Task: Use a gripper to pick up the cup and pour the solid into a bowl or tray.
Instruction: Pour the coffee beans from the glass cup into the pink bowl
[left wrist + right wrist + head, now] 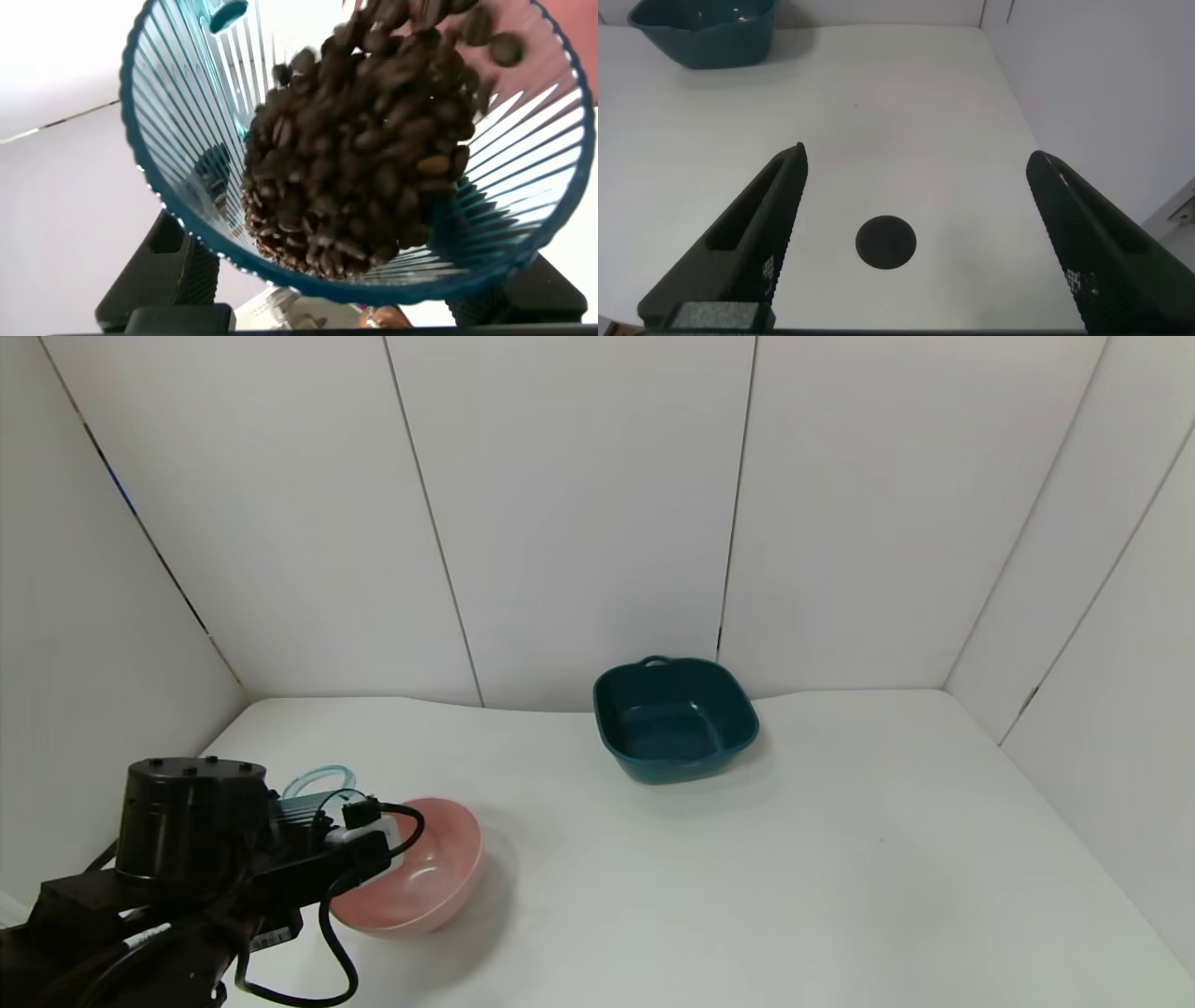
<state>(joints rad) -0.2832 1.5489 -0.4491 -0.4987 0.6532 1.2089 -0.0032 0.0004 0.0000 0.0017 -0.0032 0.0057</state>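
My left gripper [350, 835] is at the near left, shut on the cup [317, 782], a pale-blue ribbed tumbler. It holds the cup tipped toward the pink bowl [439, 873]. In the left wrist view the cup [177, 140] fills the picture, with its teal tab at the rim. The solid [364, 159], dark brown beans, is heaped against the lower side and sliding toward the rim. The black fingers [163, 271] stand on either side of the cup. A strip of the pink bowl [572, 14] shows beyond the rim. My right gripper [915, 243] is open and empty above the table.
A dark teal squarish dish [674, 719] with handles stands at the back middle; it also shows in the right wrist view [702, 33]. A small dark round mark [885, 242] lies on the white table under the right gripper. White walls enclose the table.
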